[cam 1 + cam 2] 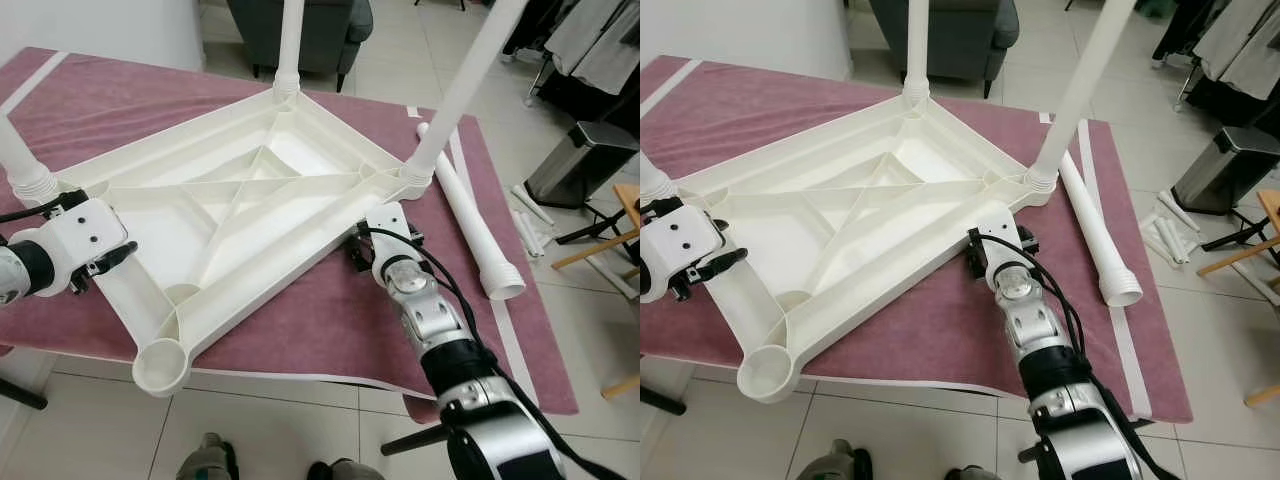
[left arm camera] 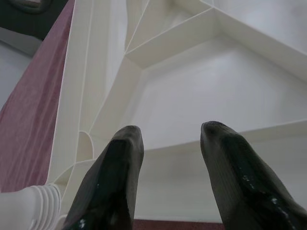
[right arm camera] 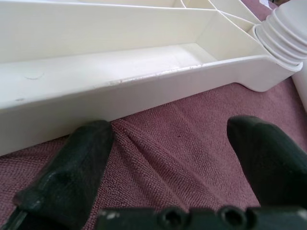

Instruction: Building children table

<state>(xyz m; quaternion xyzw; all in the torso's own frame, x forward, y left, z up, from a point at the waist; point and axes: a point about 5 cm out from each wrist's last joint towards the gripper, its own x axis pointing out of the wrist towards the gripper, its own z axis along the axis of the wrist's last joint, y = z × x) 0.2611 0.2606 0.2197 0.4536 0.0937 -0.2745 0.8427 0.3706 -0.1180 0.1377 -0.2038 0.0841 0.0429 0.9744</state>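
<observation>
The white table top [image 1: 240, 210] lies upside down on a dark red cloth [image 1: 330, 320] on a work table. Three white legs stand up from its corners: one at the far corner [image 1: 290, 40], one at the corner by the right arm [image 1: 460, 90], and one at the corner by the left arm [image 1: 20, 160]. The near corner socket [image 1: 160, 365] is still an empty round hole. The last loose leg [image 1: 470, 215] lies on the cloth just past the table top's right corner.

The left gripper [image 2: 168, 158] hangs over the table top's left edge with its fingers spread wide and nothing in them. The right gripper [image 3: 170, 158] sits low on the cloth just beside the table top's right edge, also wide open and empty.

I think the job is mostly done, with one leg left. Next, the right gripper likely needs to swing over to the loose leg, close around it, lift it, and stand it in the empty socket, then twist it in.
</observation>
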